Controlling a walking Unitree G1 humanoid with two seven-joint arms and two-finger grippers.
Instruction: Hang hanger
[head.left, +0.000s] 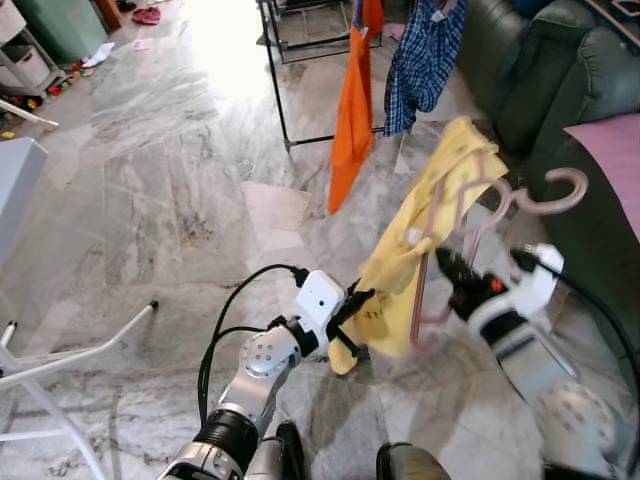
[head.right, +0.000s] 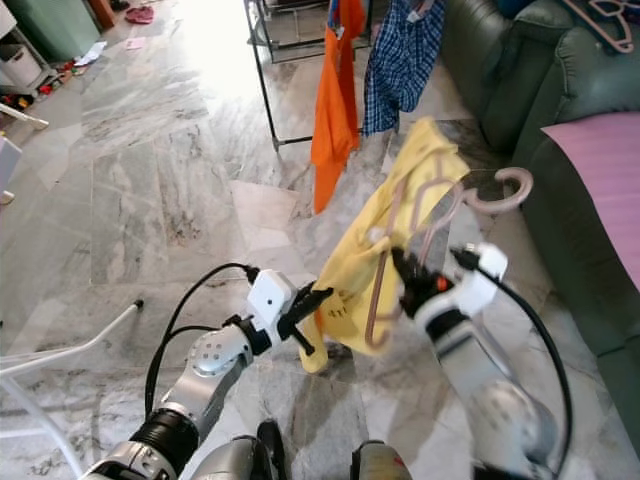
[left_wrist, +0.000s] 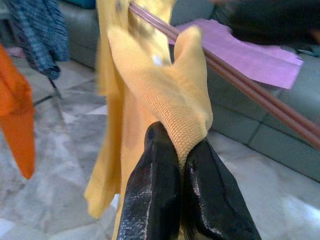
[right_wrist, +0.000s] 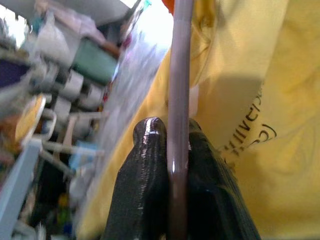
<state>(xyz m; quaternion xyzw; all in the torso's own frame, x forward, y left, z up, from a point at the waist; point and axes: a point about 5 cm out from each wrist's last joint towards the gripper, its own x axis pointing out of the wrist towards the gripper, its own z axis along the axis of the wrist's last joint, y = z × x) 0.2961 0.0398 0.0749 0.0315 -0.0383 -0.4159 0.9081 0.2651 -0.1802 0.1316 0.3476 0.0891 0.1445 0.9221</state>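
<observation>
**Carrying a Shirt on a Hanger That Could Slip**

Holding the pink hanger (head.left: 470, 215) up in the middle right of the frame, we are gripping it with our right gripper (head.left: 447, 268). Those two black fingers are squeezing tight on the thin pink bar, and in the right wrist view we are seeing the bar pinched between them. Our left gripper (head.left: 352, 305) is sitting lower, near the middle of the frame, and its fingers are closed on a fold of the yellow shirt (head.left: 425, 225). The shirt is draping over the hanger and hanging down between our two grippers.

We are looking toward the black drying rack (head.left: 277, 85) at the top middle of the frame. An orange garment (head.left: 352, 110) and a blue checked shirt (head.left: 422, 55) are already hanging there. The rack is well apart from us, so we are judging that the hanging is not done yet.

Here is what we are worrying about. The bar is thin and smooth, so the hanger could be twisting or sliding in our right gripper while we are moving it. The left gripper is pulling on the cloth, and too hard a tug could be dragging the shirt off the hanger. The hook is pointing toward the green sofa (head.left: 560, 90) on the right side of the frame, not toward the rack, so it could be missing the rail or snagging on the other clothes.
</observation>
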